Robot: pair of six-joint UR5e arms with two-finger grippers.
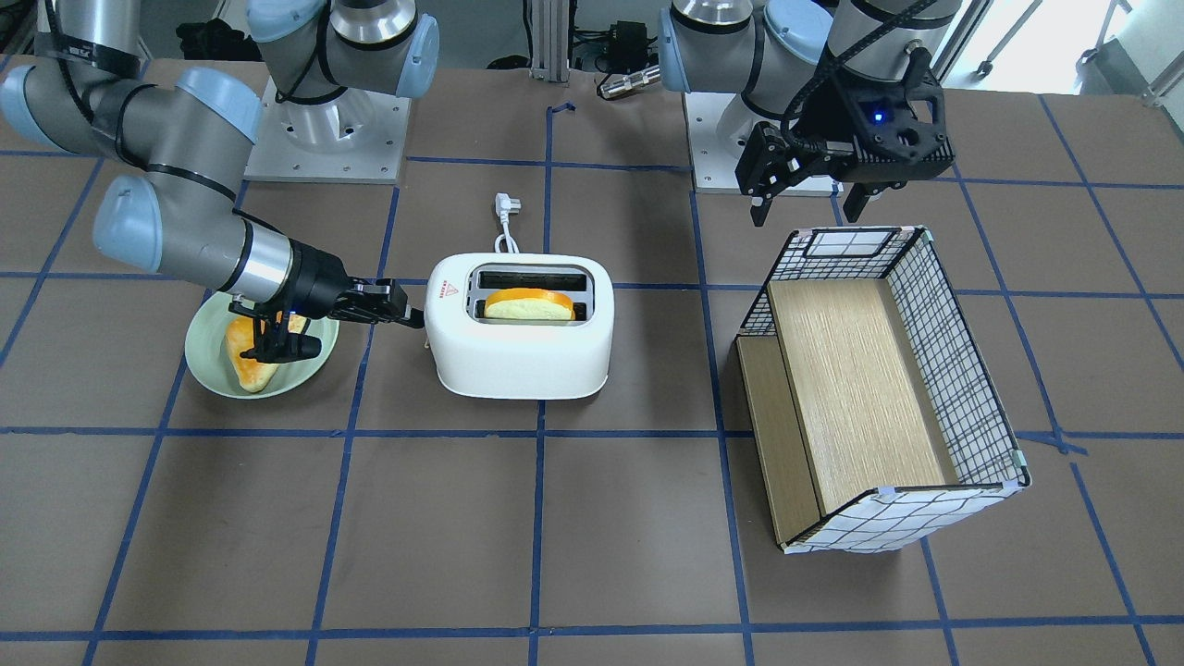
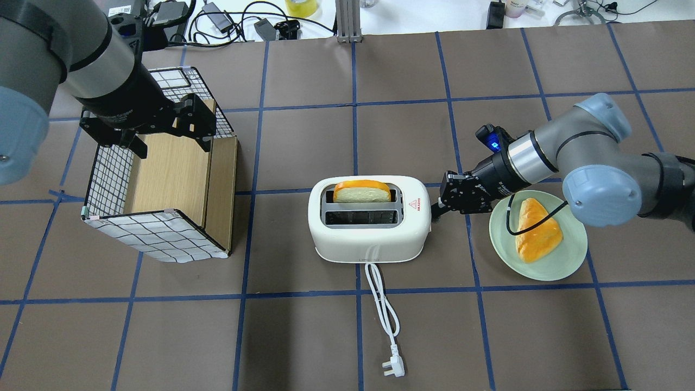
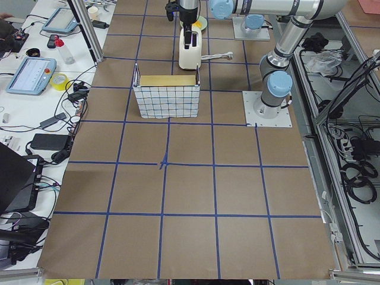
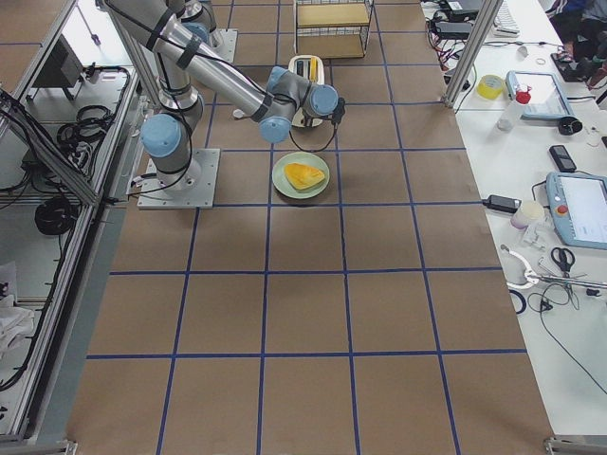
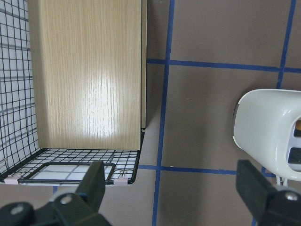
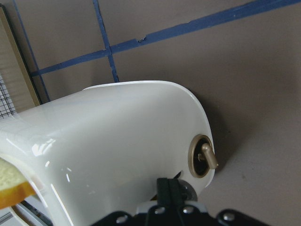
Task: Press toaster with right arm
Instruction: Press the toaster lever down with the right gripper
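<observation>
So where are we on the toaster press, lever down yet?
Done: the right gripper is at the end of the toaster, fingers shut. In hand: the tips look to touch that end face beside the round knob; the small brass lever is in view. Left: the push. The bread slice stands proud of its slot, so nothing looks pressed yet. The left gripper hangs open over the checkered box, uninvolved.
</observation>
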